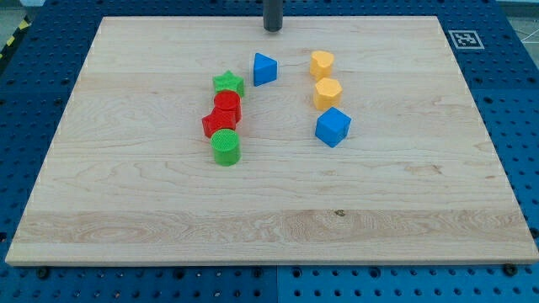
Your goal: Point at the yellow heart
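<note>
My tip (pixel 273 29) sits at the view's top of the surface (pixel 126 210), touching no block; it is a plain rod, no hand to spread. Two yellow blocks look alike: upper (pixel 322 63) and lower (pixel 327 92). The upper one is the heart. Picking wrong, or bumping the blue wedge (pixel 264 68), could spoil it.

Yellow heart (pixel 322 63), blue cube (pixel 333 127)

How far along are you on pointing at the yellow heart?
Done: nothing visible yet. In hand: my tip sits at the board's top edge, up and left of two yellow blocks; the upper one is the heart. Left: travel down-right to it, passing the blue triangular block.
</note>
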